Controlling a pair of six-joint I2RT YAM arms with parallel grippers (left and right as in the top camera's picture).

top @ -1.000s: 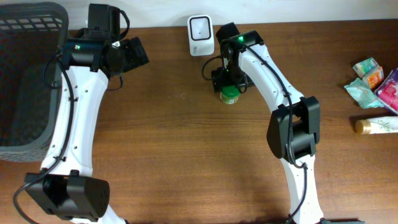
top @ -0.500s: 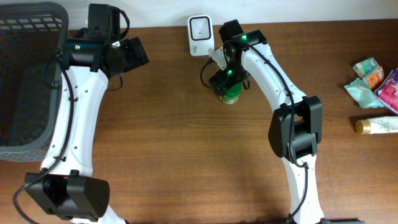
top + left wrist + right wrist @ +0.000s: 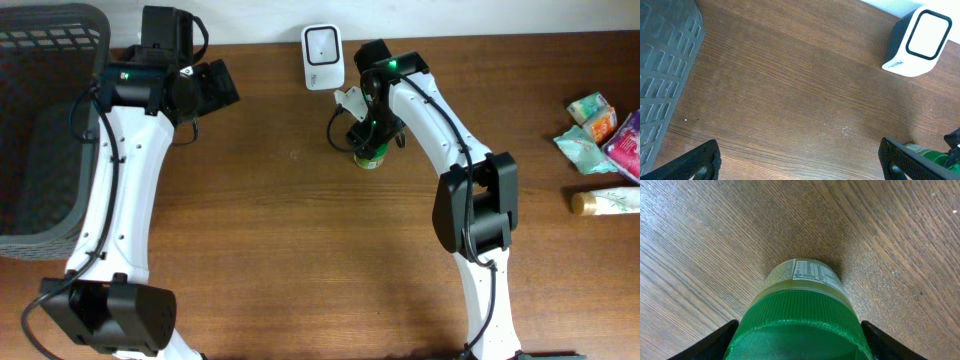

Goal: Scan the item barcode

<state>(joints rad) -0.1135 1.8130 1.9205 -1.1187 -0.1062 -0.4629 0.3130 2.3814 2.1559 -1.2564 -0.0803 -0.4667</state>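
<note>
On the brown wooden surface (image 3: 280,220), near the white barcode scanner (image 3: 322,44), stands a green-lidded plastic jar (image 3: 805,272).
The right gripper (image 3: 799,325) straddles its lid, though whether it grips cannot be told; the left gripper (image 3: 797,152) hangs wide open.

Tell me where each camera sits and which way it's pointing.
Overhead: above the table, looking straight down; both arms show, with basket, scanner, green-lidded jar.
Left wrist: angled down at wood and scanner; open left gripper tips at bottom corners.
Right wrist: close above jar; right gripper fingers flank its lid.
Shared: all three show the jar.
</note>
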